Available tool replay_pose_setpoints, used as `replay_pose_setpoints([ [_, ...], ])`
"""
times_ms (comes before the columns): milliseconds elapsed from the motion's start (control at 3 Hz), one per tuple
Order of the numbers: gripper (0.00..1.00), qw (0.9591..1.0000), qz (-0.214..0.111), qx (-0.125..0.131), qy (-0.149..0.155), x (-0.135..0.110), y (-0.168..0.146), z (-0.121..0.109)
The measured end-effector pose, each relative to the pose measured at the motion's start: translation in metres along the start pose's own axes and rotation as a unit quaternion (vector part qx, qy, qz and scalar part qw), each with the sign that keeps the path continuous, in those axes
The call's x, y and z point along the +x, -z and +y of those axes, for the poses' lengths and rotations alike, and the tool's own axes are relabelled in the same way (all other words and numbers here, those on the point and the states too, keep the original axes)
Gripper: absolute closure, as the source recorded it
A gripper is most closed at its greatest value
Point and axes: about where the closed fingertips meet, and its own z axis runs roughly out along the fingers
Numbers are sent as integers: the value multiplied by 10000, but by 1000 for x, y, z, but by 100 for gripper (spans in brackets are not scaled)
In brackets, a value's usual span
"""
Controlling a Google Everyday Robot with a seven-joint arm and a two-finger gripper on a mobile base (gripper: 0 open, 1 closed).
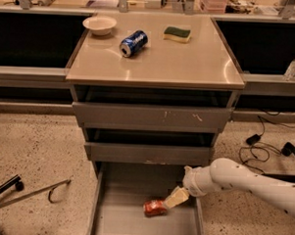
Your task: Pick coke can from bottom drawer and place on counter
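The coke can [154, 207], red-orange, lies on its side on the grey floor of the open bottom drawer [118, 221], right of its middle. My gripper [175, 197] reaches down into the drawer from the right on a white arm. Its pale tip sits right at the can's right end, touching or nearly touching it. The beige counter [160, 61] tops the cabinet above.
On the counter lie a blue can [133, 43] on its side, a white bowl [99, 25] at the back left and a green-yellow sponge [176, 34] at the back right. The two upper drawers [150, 117] are slightly open. Cables lie on the floor at right, a metal bar at left.
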Motion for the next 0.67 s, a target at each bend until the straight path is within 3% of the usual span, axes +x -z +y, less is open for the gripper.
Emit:
replay_pose_setpoints([
  [333,0,9999,85,131,62,7,-18,-5],
  [667,0,9991,179,268,282,22,-60,-24],
])
